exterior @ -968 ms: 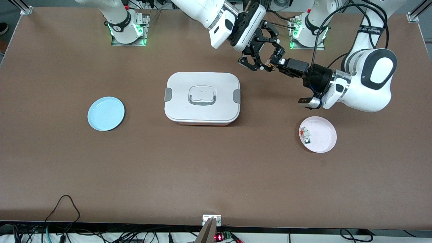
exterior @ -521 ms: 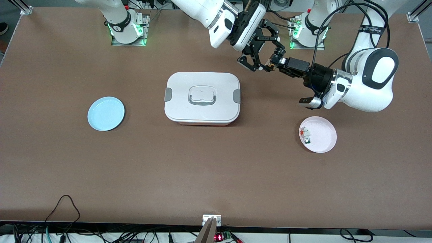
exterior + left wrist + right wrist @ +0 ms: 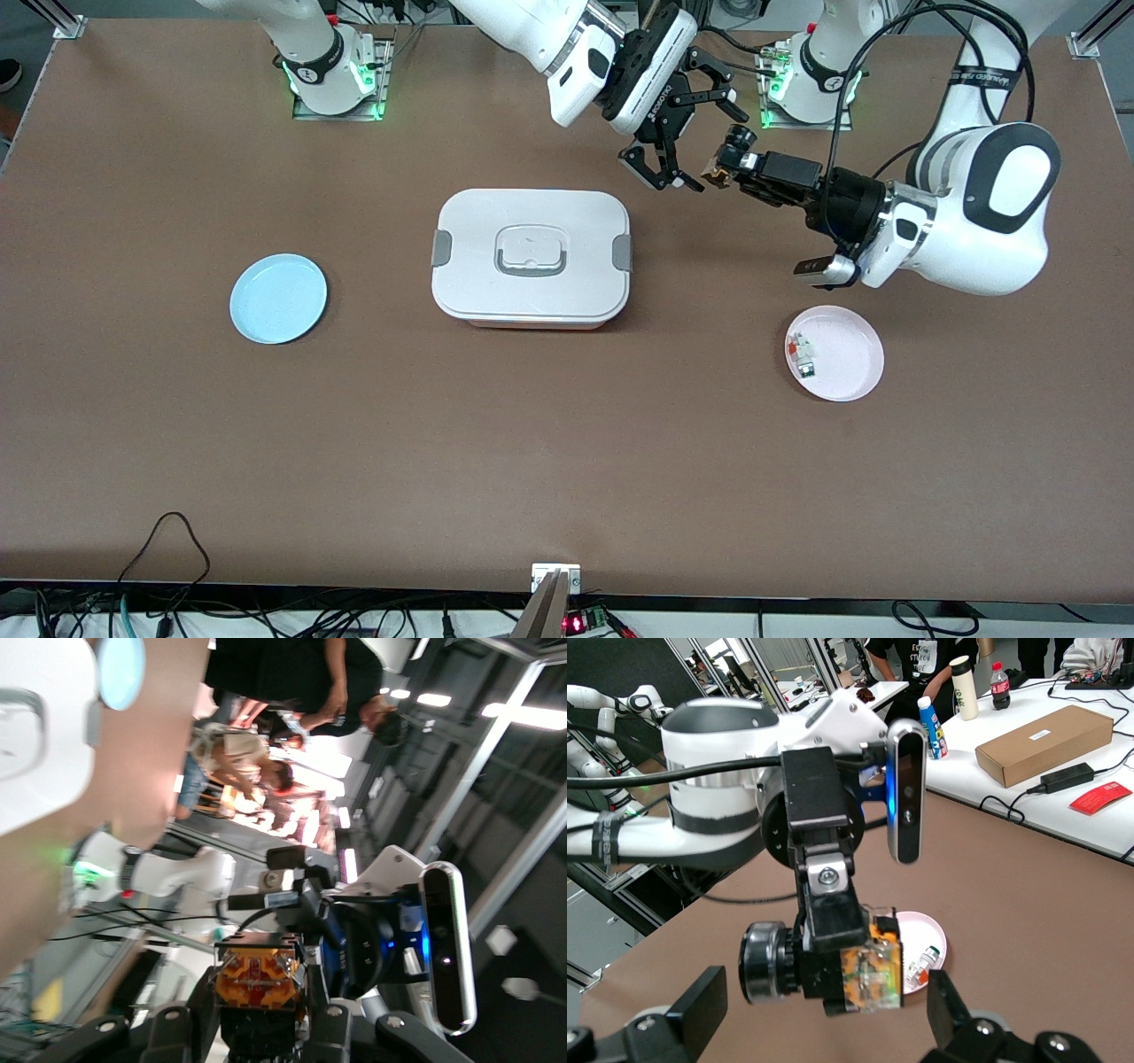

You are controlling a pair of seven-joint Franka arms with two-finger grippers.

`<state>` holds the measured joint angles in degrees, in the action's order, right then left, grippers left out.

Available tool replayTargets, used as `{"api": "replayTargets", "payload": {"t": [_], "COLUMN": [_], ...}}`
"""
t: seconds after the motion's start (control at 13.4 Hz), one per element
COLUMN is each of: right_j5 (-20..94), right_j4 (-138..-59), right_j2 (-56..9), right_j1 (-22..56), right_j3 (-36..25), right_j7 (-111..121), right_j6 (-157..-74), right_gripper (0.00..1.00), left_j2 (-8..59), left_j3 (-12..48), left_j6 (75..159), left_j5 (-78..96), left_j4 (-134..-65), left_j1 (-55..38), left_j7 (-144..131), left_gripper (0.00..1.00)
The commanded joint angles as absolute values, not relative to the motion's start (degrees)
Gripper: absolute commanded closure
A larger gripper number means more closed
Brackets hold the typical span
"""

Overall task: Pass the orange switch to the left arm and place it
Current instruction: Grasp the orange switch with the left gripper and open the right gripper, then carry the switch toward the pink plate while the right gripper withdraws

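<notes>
The orange switch [image 3: 716, 174], a black body with an orange end, hangs in the air over the table beside the white box [image 3: 532, 257], toward the left arm's end. My left gripper [image 3: 728, 168] is shut on its black body. In the left wrist view the orange face [image 3: 261, 970] sits between the left gripper [image 3: 266, 1032] fingers. My right gripper [image 3: 700, 142] is open, its fingers apart on either side of the switch [image 3: 873, 979] without touching it. The right wrist view shows both fingers of the right gripper [image 3: 824, 1014] well clear of it.
A pink plate [image 3: 850, 363] holding small parts [image 3: 802, 354] lies near the left arm, nearer the front camera than the grippers. A blue plate [image 3: 278, 298] lies toward the right arm's end. The box has grey side latches and a lid handle.
The right gripper's fingers have spread apart and let go of the switch. The left gripper keeps hold of it and has shifted slightly toward its own end of the table.
</notes>
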<state>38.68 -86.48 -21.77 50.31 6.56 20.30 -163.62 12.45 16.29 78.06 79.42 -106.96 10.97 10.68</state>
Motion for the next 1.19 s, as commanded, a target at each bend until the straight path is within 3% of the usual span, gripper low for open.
{"api": "replayTargets", "payload": {"t": [0.0,0.22,0.67,1.12], "right_j5": [39.29,39.64,35.88,20.43], "right_j4": [-85.52,-85.87,-87.19,-89.30], "right_j2": [-21.80,-20.66,-18.37,-18.19], "right_j1": [49.49,45.37,29.82,19.52], "right_j3": [6.15,6.06,5.27,1.07], "right_j7": [20.04,19.87,20.04,18.99], "right_j6": [-162.96,-153.14,-124.85,-111.29], "right_gripper": [0.00,0.00,0.00,0.00], "left_j2": [16.69,19.76,27.42,30.93], "left_j3": [16.44,16.44,16.35,16.35], "left_j6": [76.91,76.73,77.52,86.12], "left_j5": [69.12,58.75,34.50,9.10], "left_j4": [-97.59,-91.60,-85.70,-85.43], "left_j1": [12.91,13.36,13.54,13.97], "left_j7": [11.86,15.80,36.08,54.80], "left_gripper": [0.76,0.76,0.76,0.76]}}
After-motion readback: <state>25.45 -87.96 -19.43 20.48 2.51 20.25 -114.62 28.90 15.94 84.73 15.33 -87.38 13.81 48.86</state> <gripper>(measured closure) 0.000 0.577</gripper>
